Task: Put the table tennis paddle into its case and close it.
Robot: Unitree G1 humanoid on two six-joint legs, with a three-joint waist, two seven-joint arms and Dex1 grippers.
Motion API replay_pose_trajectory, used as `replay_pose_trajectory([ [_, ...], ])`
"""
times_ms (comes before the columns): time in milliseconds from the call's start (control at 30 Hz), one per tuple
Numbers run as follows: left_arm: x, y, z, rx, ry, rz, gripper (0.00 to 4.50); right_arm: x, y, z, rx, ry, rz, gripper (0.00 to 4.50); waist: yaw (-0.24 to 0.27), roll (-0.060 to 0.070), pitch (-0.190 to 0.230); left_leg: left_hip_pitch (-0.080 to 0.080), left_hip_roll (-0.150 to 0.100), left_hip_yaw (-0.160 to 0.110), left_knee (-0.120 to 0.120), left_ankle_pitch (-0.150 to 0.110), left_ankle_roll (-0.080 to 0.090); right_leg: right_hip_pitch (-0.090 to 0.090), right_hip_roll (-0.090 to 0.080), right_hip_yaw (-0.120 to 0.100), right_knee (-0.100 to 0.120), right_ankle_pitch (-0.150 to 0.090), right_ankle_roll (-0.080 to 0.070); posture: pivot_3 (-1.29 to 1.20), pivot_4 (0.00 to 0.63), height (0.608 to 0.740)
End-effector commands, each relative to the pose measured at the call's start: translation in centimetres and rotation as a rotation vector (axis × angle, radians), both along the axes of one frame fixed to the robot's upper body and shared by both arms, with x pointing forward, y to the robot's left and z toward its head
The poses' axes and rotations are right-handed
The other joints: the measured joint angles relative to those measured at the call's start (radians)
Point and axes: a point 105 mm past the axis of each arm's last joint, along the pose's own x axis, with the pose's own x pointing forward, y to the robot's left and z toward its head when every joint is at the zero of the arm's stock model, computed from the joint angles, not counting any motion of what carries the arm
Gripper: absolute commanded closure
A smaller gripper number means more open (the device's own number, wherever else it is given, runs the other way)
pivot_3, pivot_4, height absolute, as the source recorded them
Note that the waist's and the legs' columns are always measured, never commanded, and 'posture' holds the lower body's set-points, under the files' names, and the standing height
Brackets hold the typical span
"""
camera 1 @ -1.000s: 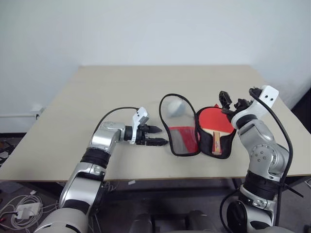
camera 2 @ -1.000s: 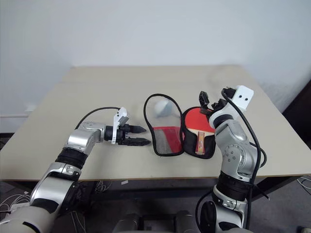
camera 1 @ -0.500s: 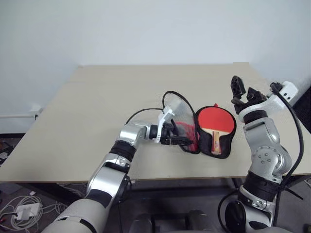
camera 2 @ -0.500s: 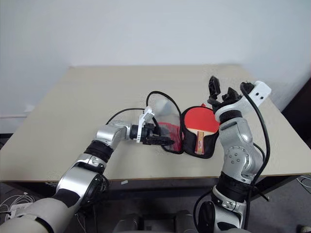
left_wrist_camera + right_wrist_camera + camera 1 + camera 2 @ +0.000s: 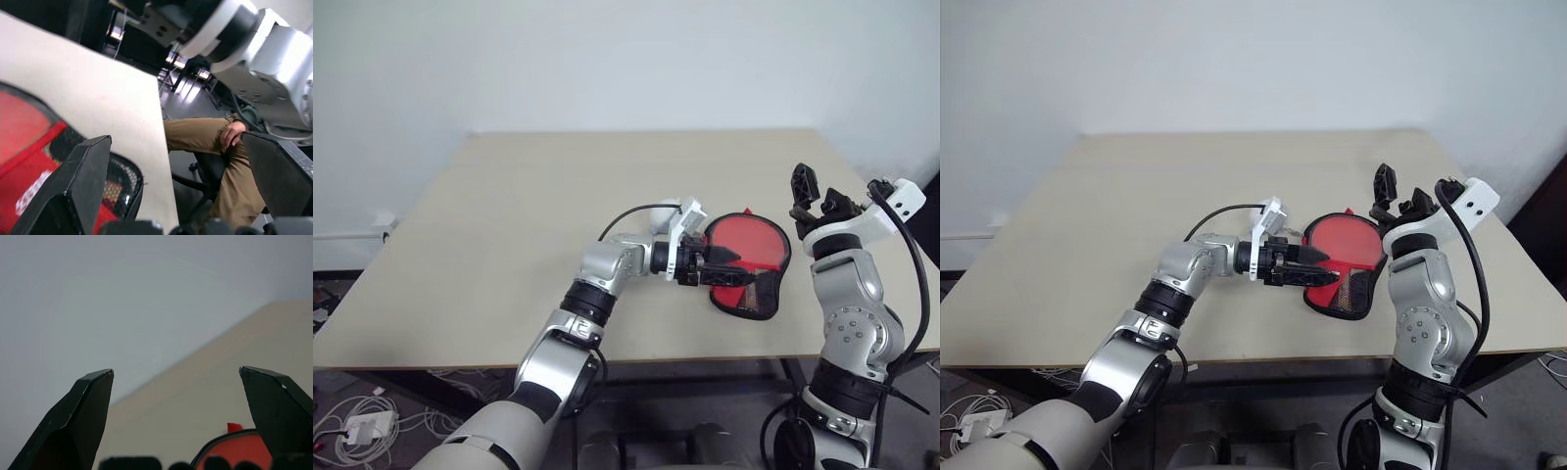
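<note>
The black case (image 5: 773,284) lies near the table's front right, with its flap folded over the paddle. The table tennis paddle's red face (image 5: 751,242) shows through the flap's clear panel. My left gripper (image 5: 724,266) reaches in level from the left, open, with its fingertips over the middle of the case and nothing between them. In the left wrist view the case's red and mesh cover (image 5: 44,171) lies just under one finger. My right gripper (image 5: 816,193) hovers open and empty, above and to the right of the case, pointing away over the table.
The tan table (image 5: 529,215) stretches bare to the left and back. Its right edge (image 5: 862,211) runs close behind my right arm. Beyond the front edge sits a person in tan trousers (image 5: 215,147).
My left gripper has swept right across the table and pushed the case's open flap over onto the paddle. My right gripper has lifted a little up and to the right.
</note>
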Motion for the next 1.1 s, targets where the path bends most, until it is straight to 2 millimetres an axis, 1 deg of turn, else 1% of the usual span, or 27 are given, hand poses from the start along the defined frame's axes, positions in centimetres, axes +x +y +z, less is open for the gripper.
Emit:
replay_pose_trajectory([
  [33, 1.3, 1.2, 0.6, -0.009, 0.029, 0.093, 0.0, 0.2, 0.2, -1.5, -0.12, 0.094, 0.003, 0.04, 0.0, 0.0, 0.0, 0.0, 0.0, 0.0, 0.0, 0.0, 0.0, 0.0, 0.0, 0.0, 0.0, 0.0, 0.0, 0.0, 0.0, 0.74],
  [67, 1.5, 1.5, 0.3, 0.011, 0.015, 0.114, 0.0, 0.3, 0.1, -2.4, -0.148, 0.14, 0.005, 0.04, 0.0, 0.0, 0.0, 0.0, 0.0, 0.0, 0.0, 0.0, 0.0, 0.0, 0.0, 0.0, 0.0, 0.0, 0.0, 0.0, 0.0, 0.74],
  [133, 2.5, 2.1, -1.4, 0.109, 0.01, 0.204, 0.0, 0.5, -0.2, -4.6, -0.208, 0.241, 0.006, 0.04, 0.001, 0.0, 0.0, 0.0, 0.0, 0.0, 0.0, 0.0, 0.0, 0.0, 0.0, 0.0, 0.0, 0.0, 0.0, 0.0, 0.0, 0.74],
  [200, 2.8, 2.2, -2.6, 0.17, 0.001, 0.24, 0.0, 0.5, -0.8, -5.4, -0.226, 0.281, -0.006, 0.04, 0.002, 0.0, 0.0, 0.0, 0.0, 0.0, 0.0, 0.0, 0.0, 0.001, 0.0, 0.0, 0.0, 0.0, 0.0, 0.0, 0.0, 0.74],
  [267, 2.7, 1.9, -3.0, 0.187, -0.017, 0.243, 0.0, 0.7, -1.1, -5.4, -0.22, 0.282, -0.014, 0.04, 0.003, 0.0, 0.0, 0.0, 0.0, 0.0, 0.0, 0.0, 0.0, 0.0, 0.0, 0.0, 0.0, 0.0, 0.0, 0.0, 0.0, 0.74],
  [400, 2.9, 0.7, -4.7, 0.271, 0.041, 0.281, 0.0, 1.1, -1.1, -5.3, -0.213, 0.28, -0.018, 0.04, 0.005, 0.0, 0.0, 0.0, 0.0, 0.0, 0.001, 0.0, 0.0, 0.0, 0.0, 0.0, 0.0, 0.0, 0.0, 0.0, 0.0, 0.74],
  [500, 2.7, -0.5, -6.0, 0.327, 0.127, 0.303, 0.0, 1.3, -1.3, -5.4, -0.18, 0.282, -0.042, 0.04, 0.005, -0.001, 0.0, 0.0, 0.0, 0.0, 0.001, 0.0, 0.0, 0.0, 0.0, 0.0, 0.0, 0.0, 0.0, 0.0, 0.0, 0.74],
  [667, 2.6, -1.1, -7.0, 0.35, 0.269, 0.35, 0.0, 1.1, -1.4, -5.4, -0.18, 0.283, -0.059, 0.04, 0.007, -0.001, 0.0, 0.0, 0.0, 0.0, 0.001, 0.0, 0.0, 0.001, 0.0, 0.0, -0.001, 0.0, 0.0, 0.0, 0.0, 0.74],
  [800, 2.1, -1.9, -6.7, 0.301, 0.389, 0.343, 0.0, 0.7, -2.0, -5.7, -0.172, 0.291, -0.086, 0.04, 0.012, -0.001, 0.0, 0.001, 0.0, 0.0, 0.001, 0.0, 0.0, 0.002, 0.0, 0.0, -0.001, 0.0, 0.0, 0.0, 0.0, 0.74],
  [933, 1.6, -2.7, -6.6, 0.283, 0.43, 0.321, 0.0, 0.6, -2.5, -5.8, -0.165, 0.294, -0.107, 0.04, 0.019, -0.001, 0.0, 0.001, 0.0, 0.0, 0.001, 0.0, 0.0, 0.001, 0.0, 0.0, -0.001, 0.0, 0.0, 0.0, 0.0, 0.74],
  [1100, 0.6, -3.8, -5.8, 0.233, 0.511, 0.256, 0.0, 0.5, -2.8, -5.8, -0.162, 0.293, -0.128, 0.04, 0.029, -0.001, 0.0, 0.001, 0.0, 0.001, 0.001, 0.0, 0.0, 0.001, 0.0, 0.0, -0.001, 0.0, 0.0, 0.0, 0.0, 0.74],
])
